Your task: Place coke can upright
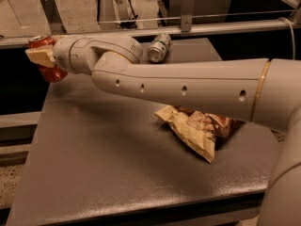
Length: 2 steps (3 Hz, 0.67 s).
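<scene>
Aloft off the surface's (117,164) far-left corner, the claw (43,56) clamps the coke can (53,73) mid-body, seemingly light, slick, easily dented.

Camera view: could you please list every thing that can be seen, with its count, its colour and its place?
coke can: one, red with silver top, at the table's far left corner, held in the gripper, slightly tilted
silver-and-green can: one, lying on its side at the far edge of the table
crumpled bag: one, tan and brown, on the table right of centre, partly under the arm
table: one, dark grey, fills most of the view
metal rail: one, grey, behind the table
arm: one, off-white, reaching from the right across the table
gripper: one, beige fingers, far left, closed on the coke can
</scene>
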Motion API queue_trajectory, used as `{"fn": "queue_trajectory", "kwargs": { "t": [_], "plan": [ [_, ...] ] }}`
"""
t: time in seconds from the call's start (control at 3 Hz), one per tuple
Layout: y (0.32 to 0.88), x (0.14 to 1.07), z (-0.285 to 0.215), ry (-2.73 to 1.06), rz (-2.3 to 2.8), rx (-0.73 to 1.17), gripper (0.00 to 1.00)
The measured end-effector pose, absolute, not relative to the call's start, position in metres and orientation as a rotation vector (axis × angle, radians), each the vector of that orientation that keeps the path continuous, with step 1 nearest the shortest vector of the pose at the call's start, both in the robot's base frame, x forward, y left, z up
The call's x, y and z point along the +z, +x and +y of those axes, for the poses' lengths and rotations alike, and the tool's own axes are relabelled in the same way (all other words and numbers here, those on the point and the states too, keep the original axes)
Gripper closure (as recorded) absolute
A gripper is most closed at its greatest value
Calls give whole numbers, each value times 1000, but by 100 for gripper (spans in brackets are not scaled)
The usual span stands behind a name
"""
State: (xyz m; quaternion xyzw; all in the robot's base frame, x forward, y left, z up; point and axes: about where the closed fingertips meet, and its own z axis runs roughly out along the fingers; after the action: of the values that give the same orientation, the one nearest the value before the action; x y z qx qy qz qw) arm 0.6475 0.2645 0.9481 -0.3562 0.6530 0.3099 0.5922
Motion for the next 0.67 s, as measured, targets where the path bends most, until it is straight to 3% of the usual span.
{"fn": "queue_trajectory", "kwargs": {
  "t": [0.67],
  "plan": [
    [653,932,270,-825,1472,751,100]
  ]
}}
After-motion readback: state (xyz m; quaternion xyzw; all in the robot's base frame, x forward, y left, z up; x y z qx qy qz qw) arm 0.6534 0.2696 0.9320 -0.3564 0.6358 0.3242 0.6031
